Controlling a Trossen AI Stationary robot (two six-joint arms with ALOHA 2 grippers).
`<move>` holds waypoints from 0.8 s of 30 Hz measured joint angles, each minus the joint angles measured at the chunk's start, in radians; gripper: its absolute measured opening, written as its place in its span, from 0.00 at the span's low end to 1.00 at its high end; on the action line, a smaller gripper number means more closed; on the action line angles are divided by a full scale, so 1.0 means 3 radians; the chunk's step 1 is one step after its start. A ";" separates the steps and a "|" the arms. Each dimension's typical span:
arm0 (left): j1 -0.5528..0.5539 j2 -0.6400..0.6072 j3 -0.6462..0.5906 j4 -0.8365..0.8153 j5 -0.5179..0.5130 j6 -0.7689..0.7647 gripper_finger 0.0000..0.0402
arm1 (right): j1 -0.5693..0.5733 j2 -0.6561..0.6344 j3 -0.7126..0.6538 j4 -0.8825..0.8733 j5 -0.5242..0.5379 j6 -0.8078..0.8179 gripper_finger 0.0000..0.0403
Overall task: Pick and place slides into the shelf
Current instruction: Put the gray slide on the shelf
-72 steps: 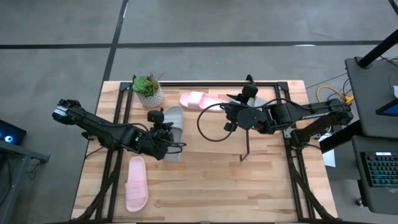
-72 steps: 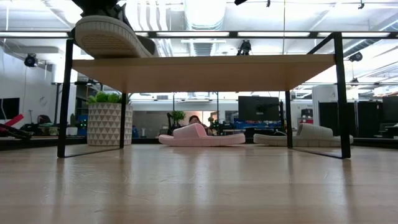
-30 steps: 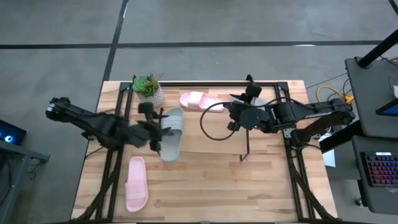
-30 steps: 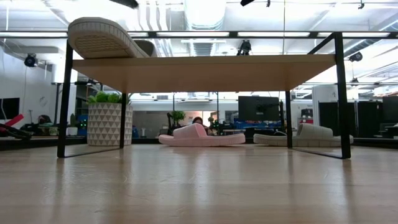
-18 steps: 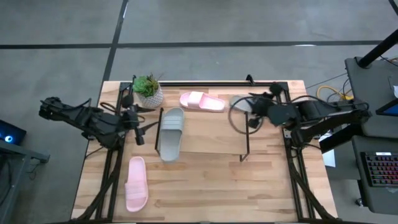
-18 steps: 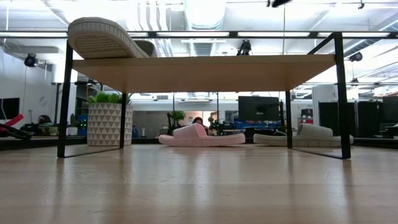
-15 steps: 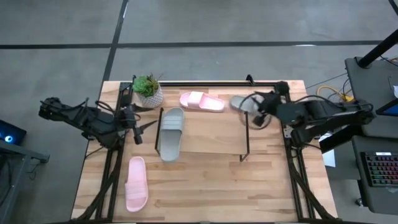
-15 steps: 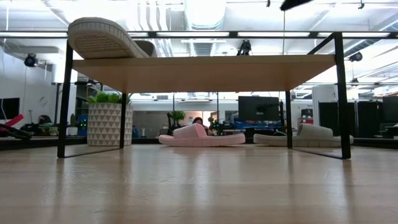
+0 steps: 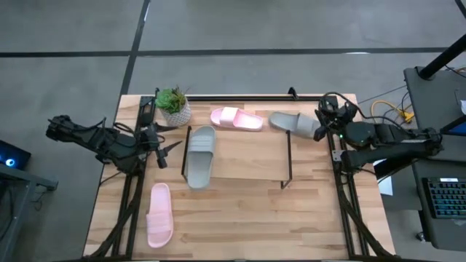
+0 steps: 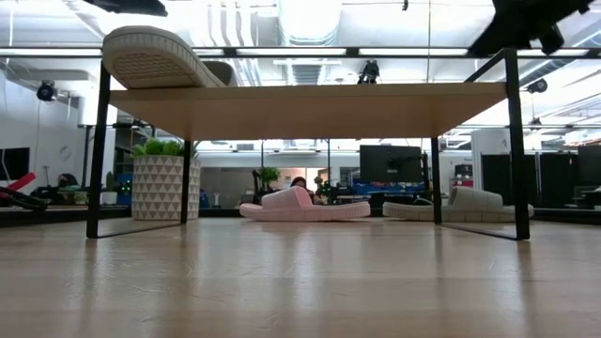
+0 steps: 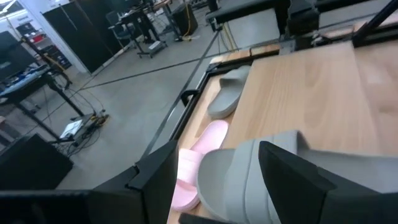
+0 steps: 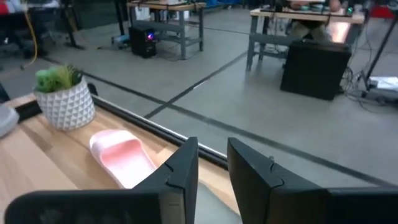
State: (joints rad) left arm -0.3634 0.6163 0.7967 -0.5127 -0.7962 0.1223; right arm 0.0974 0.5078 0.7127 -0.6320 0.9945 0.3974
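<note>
The shelf point(image 9: 247, 156) stands mid-table, and one grey slide point(image 9: 199, 154) lies sole-down on the left end of its board point(image 10: 310, 103). On the table behind the shelf rest a pink slide point(image 9: 236, 118) and a second grey slide point(image 9: 293, 124). Another pink slide point(image 9: 159, 213) lies at the near left. My left gripper point(image 9: 166, 148) hovers open just left of the shelved slide point(image 11: 249, 177), apart from it. My right gripper point(image 9: 322, 124) hangs at the far right by the second grey slide. Its fingers point(image 12: 180, 171) stand a narrow gap apart with nothing between them.
A potted plant point(image 9: 173, 106) stands at the far left corner, close to the shelf's left end. Black frame rods point(image 9: 240, 96) run along the table's far edge and down both sides. A desk with a keyboard point(image 9: 444, 196) stands off the right edge.
Both grippers have drawn back from the shelf: my left toward the table's left edge, my right toward the far right corner, rolling as it went. The grey slide stays on the shelf's left end. The second grey slide, earlier covered by my right arm, now shows.
</note>
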 joint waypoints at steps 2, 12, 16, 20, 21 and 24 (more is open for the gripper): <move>0.0000 0.0000 -0.0038 -0.0002 -0.0039 -0.0002 0.52 | -0.0008 -0.0079 -0.0091 -0.0023 -0.0022 0.0017 0.21; 0.0000 -0.0044 -0.0047 0.0000 -0.0056 -0.0003 0.52 | -0.0085 -0.0147 -0.0364 -0.0701 -0.0374 0.1435 0.43; 0.0000 -0.0060 -0.0048 -0.0001 -0.0055 -0.0005 0.52 | -0.0095 -0.0148 -0.0454 -0.1132 -0.0375 0.2164 0.48; 0.0000 -0.0062 -0.0051 -0.0001 -0.0055 -0.0004 0.52 | -0.0095 -0.0148 -0.0605 -0.1174 -0.0402 0.2510 0.50; 0.0000 -0.0058 -0.0051 -0.0002 -0.0055 -0.0005 0.52 | -0.0095 -0.0148 -0.0650 -0.1173 -0.0452 0.2554 0.50; 0.0000 -0.0056 -0.0053 -0.0003 -0.0055 -0.0004 0.52 | -0.0098 -0.0161 -0.0778 -0.1191 -0.0600 0.2707 0.50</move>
State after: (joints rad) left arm -0.3634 0.5995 0.7807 -0.5137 -0.8127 0.1211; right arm 0.0681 0.4596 0.4793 -0.9894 0.8146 1.2094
